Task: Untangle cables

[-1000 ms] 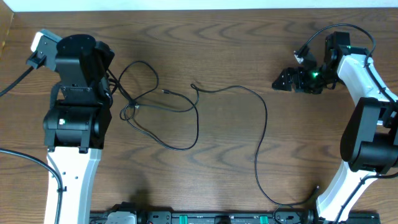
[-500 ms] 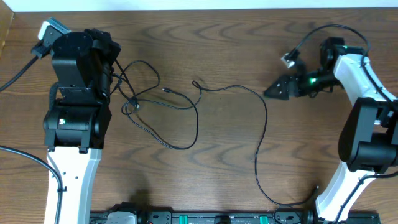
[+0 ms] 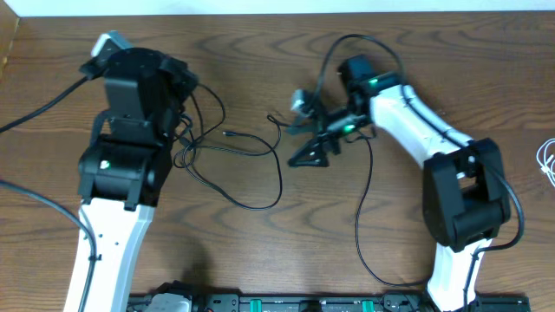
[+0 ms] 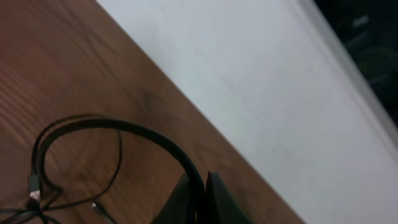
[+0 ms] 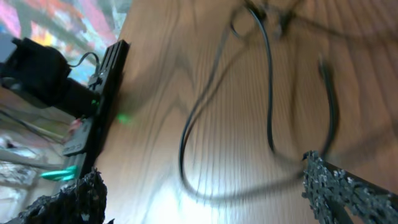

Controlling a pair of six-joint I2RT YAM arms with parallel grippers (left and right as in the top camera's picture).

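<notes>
Thin black cord (image 3: 362, 208) on the brown wooden table (image 3: 260, 260) lies directly under and on both sides of the right gripper (image 3: 314, 152). Its looped tangle (image 3: 186, 149) sits well to that gripper's left. From there its long axis runs across the table, passes under the gripper, then turns down toward the near edge. Thin white cord (image 3: 547, 160) is far to the gripper's right at the table edge, apart from the black one. Right gripper jaws spread fully, nothing between them but the blurred cord (image 5: 268, 81) below; no contact visible. Left gripper (image 4: 202, 199) is by the tangle, well left of the right gripper, fingers pressed together. A black line arcs up to its tips; can't tell if pinched.
</notes>
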